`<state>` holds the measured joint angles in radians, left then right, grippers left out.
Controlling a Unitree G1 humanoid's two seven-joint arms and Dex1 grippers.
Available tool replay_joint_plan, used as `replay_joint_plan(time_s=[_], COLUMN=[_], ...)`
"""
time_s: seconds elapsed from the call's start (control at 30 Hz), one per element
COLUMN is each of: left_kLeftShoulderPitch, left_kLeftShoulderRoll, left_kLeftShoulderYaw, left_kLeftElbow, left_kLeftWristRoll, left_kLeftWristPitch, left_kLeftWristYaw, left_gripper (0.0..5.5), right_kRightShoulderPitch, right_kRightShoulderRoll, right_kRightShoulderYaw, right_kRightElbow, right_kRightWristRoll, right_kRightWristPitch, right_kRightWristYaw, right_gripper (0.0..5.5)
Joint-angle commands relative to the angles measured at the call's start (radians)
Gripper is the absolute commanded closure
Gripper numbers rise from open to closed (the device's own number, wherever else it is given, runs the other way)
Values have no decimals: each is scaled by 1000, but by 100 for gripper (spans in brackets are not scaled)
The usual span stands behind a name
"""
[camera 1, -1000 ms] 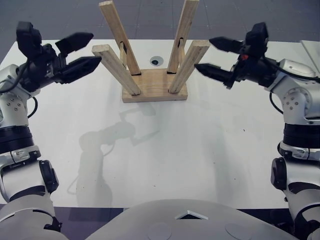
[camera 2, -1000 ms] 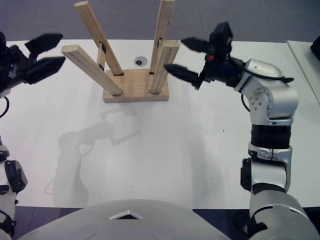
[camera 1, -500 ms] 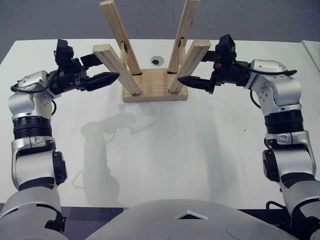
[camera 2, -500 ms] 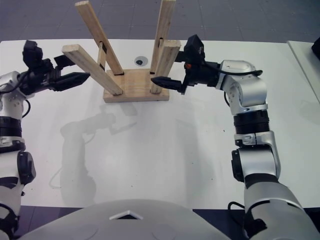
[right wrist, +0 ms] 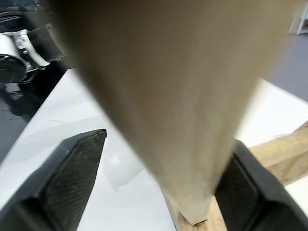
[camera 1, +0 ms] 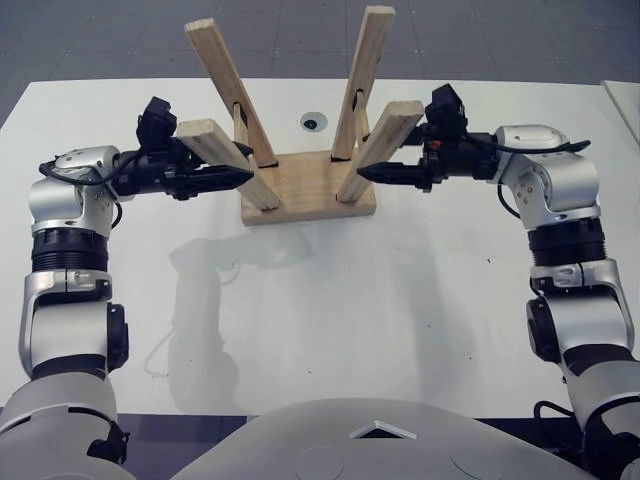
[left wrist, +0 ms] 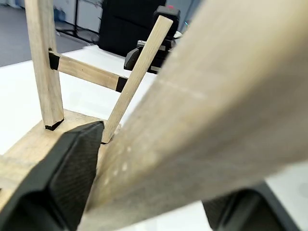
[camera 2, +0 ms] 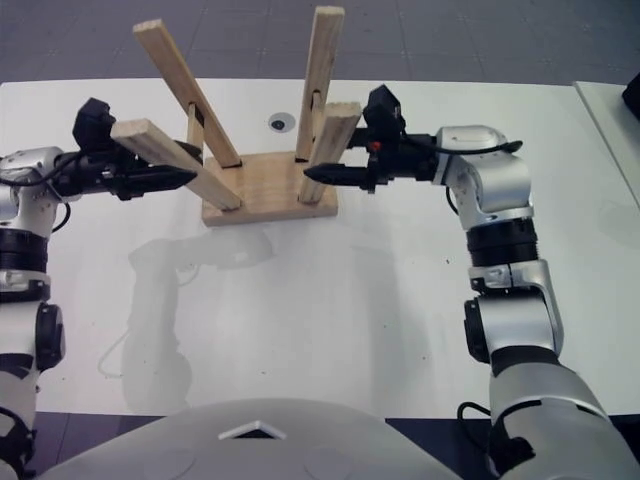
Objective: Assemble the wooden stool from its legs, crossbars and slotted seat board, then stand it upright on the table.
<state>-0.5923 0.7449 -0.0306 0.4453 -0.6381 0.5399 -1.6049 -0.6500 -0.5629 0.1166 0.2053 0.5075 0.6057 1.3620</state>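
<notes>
The wooden stool lies upside down at the far middle of the table, its seat board [camera 1: 305, 185] flat on the surface and its legs pointing up and splayed outward. A crossbar [left wrist: 86, 72] joins the near and far legs on each side. My left gripper [camera 1: 240, 170] is open and straddles the near-left leg [camera 1: 200, 135]. My right gripper [camera 1: 368, 165] is open and straddles the near-right leg [camera 1: 390, 125]. A gap shows between one of its fingers [right wrist: 72, 178] and that leg [right wrist: 168, 96].
The white table [camera 1: 350, 300] has a small round hole [camera 1: 313, 122] just behind the stool. Its far edge runs close behind the stool, and a second table corner [camera 1: 625, 95] shows at the far right. Bare table surface stretches in front of the stool.
Both grippers have come inward from wide of the stool and now sit around the two near legs. The stool has shifted slightly towards me, its leg tops leaning to the left.
</notes>
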Motion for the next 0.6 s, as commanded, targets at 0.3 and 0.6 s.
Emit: replay_joint_plan(time_s=[0.3,0.6], left_kLeftShoulderPitch=[-242,-410], left_kLeftShoulderRoll=[5,-214], left_kLeftShoulderYaw=[-7,301], left_kLeftElbow=[185,797], left_kLeftWristRoll=[-188,-196], left_kLeftWristPitch=[474,305], left_kLeftWristYaw=[184,800], left_gripper=[223,77], right_kRightShoulderPitch=[-90,-339], right_kRightShoulderRoll=[90,233], right_kRightShoulderYaw=[-250,-444], right_kRightElbow=[130,809], right_kRightWristRoll=[343,287], right_kRightWristPitch=[458,254], right_kRightWristYaw=[-302,-709], right_gripper=[370,237])
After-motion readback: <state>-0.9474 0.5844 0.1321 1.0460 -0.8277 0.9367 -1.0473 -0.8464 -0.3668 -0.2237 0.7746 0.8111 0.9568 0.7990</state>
